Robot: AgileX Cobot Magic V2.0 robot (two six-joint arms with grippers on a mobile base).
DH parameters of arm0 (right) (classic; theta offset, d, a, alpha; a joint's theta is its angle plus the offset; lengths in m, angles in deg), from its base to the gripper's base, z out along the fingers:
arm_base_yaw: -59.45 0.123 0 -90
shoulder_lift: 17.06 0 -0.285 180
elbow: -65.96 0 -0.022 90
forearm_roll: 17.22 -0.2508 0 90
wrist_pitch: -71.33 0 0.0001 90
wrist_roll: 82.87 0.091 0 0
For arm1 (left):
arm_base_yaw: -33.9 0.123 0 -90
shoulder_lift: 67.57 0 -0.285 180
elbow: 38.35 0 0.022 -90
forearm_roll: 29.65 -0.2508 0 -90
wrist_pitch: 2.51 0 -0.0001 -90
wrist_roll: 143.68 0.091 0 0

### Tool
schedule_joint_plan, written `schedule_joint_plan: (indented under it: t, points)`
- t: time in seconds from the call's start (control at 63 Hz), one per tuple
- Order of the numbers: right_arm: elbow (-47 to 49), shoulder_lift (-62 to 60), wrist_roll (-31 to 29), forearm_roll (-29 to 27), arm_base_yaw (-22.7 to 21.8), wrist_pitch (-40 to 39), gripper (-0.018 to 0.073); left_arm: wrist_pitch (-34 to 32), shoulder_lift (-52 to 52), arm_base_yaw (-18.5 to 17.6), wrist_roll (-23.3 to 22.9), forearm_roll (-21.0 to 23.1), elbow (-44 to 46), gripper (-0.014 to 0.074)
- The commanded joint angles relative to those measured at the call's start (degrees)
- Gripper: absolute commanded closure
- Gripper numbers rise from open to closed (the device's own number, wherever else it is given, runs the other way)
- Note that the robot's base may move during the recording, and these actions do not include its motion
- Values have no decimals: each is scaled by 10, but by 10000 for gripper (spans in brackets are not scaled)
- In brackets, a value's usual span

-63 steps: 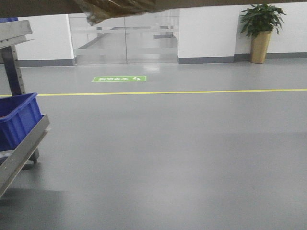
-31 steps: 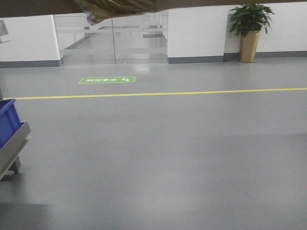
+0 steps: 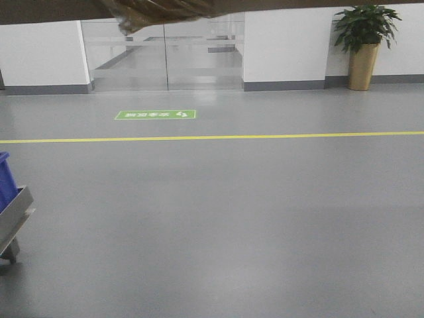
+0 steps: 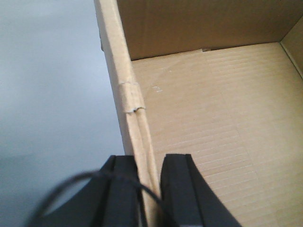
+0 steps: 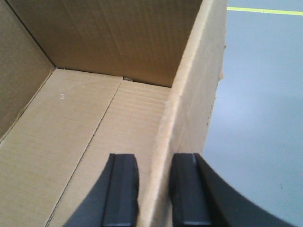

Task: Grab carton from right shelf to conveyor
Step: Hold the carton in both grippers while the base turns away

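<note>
left end effector [image 4: 148, 187] pinches 1 side wall of the open carton [image 4: 203, 118], 1 finger inside, 1 outside | right end effector [image 5: 154, 189] pinches the other side wall | carton held over grey floor [image 3: 232, 218] | far: yellow line [image 3: 218, 138], plant [image 3: 364, 26]

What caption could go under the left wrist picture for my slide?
Black left gripper clamps the side wall of the open plain brown corrugated cardboard carton, held over smooth grey floor.
</note>
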Motion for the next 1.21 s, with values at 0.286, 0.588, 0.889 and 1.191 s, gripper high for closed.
schedule_joint_plan:
  t: [0.286, 0.588, 0.889, 1.191]
  points:
    - [6, -12, -18, -24, 1, -34, 627, -17, -2, -2, 6, -13, 5, 613]
    - [6, -12, -18, -24, 1, -35, 627, -17, -1, -2, 6, -20, 5, 613]
    - [6, -11, -18, -24, 1, -35, 627, -17, -1, -2, 6, -20, 5, 613]
    - [6, -11, -18, -24, 1, -35, 627, -17, -1, -2, 6, -23, 5, 613]
